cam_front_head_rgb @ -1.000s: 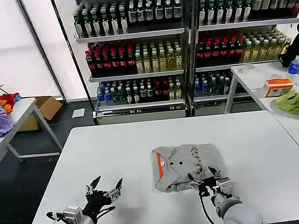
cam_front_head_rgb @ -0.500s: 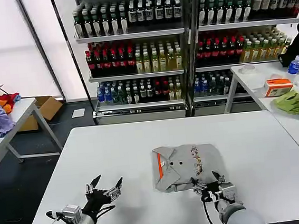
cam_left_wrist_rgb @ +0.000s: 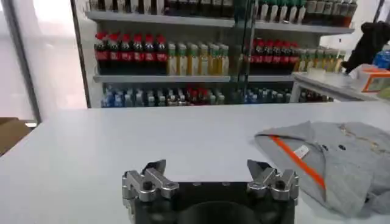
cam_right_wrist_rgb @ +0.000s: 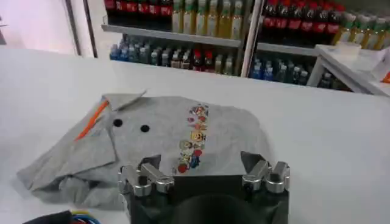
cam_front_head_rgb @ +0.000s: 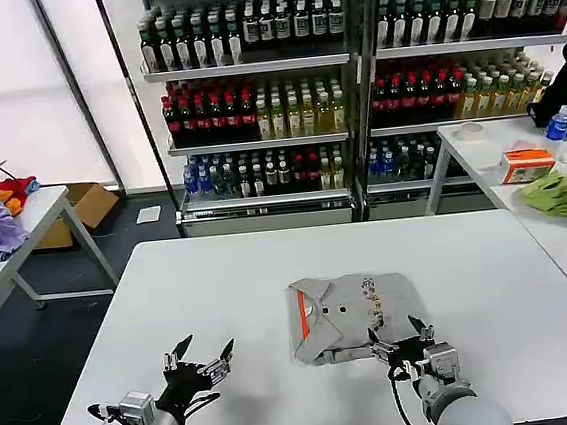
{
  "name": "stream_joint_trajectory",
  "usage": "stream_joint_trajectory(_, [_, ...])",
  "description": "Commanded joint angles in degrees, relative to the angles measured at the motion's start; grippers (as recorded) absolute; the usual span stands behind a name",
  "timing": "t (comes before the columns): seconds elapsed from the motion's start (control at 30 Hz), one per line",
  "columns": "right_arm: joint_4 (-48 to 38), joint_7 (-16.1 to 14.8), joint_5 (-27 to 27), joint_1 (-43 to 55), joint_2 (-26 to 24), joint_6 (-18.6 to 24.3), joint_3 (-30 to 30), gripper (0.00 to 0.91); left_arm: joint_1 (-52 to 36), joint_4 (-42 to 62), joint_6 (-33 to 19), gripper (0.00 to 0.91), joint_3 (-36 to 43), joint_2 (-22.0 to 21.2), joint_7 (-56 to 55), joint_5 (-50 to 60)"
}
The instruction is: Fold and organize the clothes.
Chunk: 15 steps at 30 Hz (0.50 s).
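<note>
The folded grey shirt [cam_front_head_rgb: 352, 315] lies on the white table [cam_front_head_rgb: 171, 294], just ahead of the right gripper [cam_front_head_rgb: 401, 341], whose jaws stand open and empty. The left gripper [cam_front_head_rgb: 199, 358] hovers well aside of it, jaws open too.

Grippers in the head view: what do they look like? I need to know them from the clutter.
Both are black with silver-grey metal finger blocks and dark pointed tips. The left gripper sits on a black wrist with a silver cuff; thin cables stick out beside it. The right gripper has a grey, rounded forearm behind it and a black cable looping down from the wrist. Its wrist view shows coloured wires by the base.
</note>
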Motion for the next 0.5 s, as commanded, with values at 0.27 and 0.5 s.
stream_joint_trajectory(0.27, [-5.9, -0.3, -2.0, 0.7, 1.3, 0.0, -0.7, 0.907, 0.2, -0.1, -0.1, 0.907, -0.1, 0.1, -0.1, -0.3])
stream_joint_trajectory(0.5, [-1.8, -0.3, -1.6, 0.0, 1.6, 0.1, 1.0, 0.907, -0.1, -1.0, -1.9, 0.907, -0.5, -0.2, -1.6, -1.5])
